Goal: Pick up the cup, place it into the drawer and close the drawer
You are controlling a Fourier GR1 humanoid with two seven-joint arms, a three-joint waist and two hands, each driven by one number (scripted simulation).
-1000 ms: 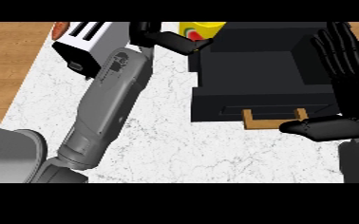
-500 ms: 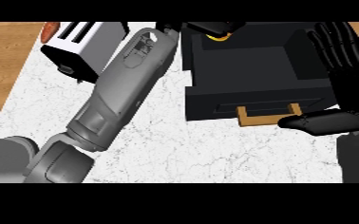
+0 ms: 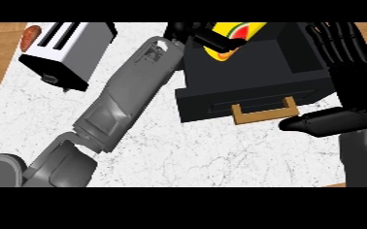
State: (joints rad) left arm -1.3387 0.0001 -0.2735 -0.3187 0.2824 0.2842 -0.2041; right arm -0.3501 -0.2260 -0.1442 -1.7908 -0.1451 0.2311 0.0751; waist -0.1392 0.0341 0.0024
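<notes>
Head view: cup [image 3: 231, 33] over open drawer [image 3: 251, 73]

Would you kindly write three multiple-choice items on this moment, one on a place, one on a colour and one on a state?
1. The cup is:
A. over the open drawer
B. beside the toaster
C. on the counter's front edge

2. The drawer's handle is:
A. black
B. tan
C. red

3. The left hand is:
A. open, flat on the counter
B. curled round the cup
C. pressing the toaster

Answers: 1 A, the cup shows above the drawer's dark inside; 2 B, the handle is tan against the black front; 3 B, black fingers wrap the yellow cup.
</notes>
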